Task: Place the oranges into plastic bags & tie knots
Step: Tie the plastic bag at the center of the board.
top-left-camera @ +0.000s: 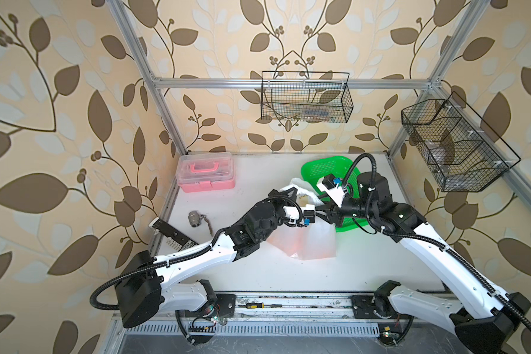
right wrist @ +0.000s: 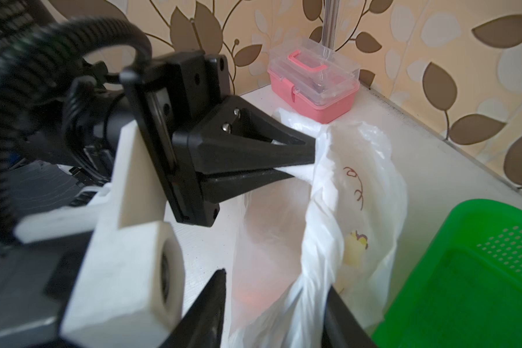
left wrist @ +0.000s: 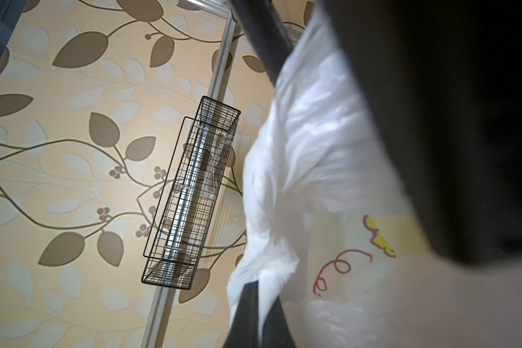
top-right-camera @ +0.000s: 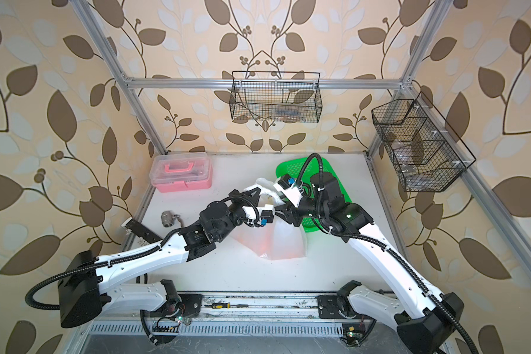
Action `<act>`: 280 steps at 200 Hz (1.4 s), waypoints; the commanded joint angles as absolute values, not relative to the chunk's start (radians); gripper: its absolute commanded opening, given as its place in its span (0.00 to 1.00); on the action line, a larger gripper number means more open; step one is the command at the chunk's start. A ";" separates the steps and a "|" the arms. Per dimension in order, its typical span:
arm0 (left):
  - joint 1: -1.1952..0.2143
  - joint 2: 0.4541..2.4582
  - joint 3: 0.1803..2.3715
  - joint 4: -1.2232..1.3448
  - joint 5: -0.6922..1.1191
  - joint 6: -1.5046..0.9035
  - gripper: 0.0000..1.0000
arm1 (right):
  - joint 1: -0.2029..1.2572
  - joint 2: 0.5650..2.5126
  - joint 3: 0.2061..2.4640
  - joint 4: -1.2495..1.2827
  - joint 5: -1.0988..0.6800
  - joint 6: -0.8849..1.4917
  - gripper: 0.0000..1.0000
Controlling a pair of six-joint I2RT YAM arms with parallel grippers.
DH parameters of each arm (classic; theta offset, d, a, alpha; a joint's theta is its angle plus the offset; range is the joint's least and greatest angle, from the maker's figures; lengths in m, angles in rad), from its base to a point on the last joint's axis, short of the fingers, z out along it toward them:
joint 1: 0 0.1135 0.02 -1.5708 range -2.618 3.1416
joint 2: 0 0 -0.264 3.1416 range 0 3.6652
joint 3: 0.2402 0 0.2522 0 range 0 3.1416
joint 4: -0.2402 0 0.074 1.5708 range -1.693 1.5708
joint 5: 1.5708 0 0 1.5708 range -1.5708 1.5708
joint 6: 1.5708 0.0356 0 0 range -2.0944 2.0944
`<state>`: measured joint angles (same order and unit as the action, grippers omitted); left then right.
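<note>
left hand (right wrist: 311, 162) clenched on a white handle strip of the plastic bag (top-left-camera: 314, 242), strip pulled taut. right hand (right wrist: 275, 280) released: jaws apart, twisted handle strand running between them. Bag sits mid tabletop (top-left-camera: 288, 275), just beside the green basket (top-left-camera: 325, 167). oranges (right wrist: 247, 296) show only as an orange glow through the film low in the bag, count can't tell. pink box (top-left-camera: 206, 171) in the far left corner, well apart.

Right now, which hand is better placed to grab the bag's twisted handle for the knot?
Right, probably. The right hand is open and straddles the twisted handle. The left hand is shut on another part of the plastic bag, so it is occupied.
</note>
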<state>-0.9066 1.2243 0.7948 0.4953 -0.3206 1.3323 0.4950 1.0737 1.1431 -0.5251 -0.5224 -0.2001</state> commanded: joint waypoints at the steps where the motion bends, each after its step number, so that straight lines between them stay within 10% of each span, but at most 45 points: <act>1: -0.902 1.204 0.790 0.552 -0.316 1.313 0.00 | 0.417 0.991 1.207 -0.573 -0.549 -0.252 0.51; 97: -0.902 1.206 0.784 0.549 -0.306 1.286 0.00 | 0.201 1.260 1.116 0.056 -0.818 -0.366 0.42; 280: -0.900 1.223 0.778 0.578 -0.359 1.290 0.00 | 0.296 1.403 1.096 -0.168 -0.984 -0.659 0.54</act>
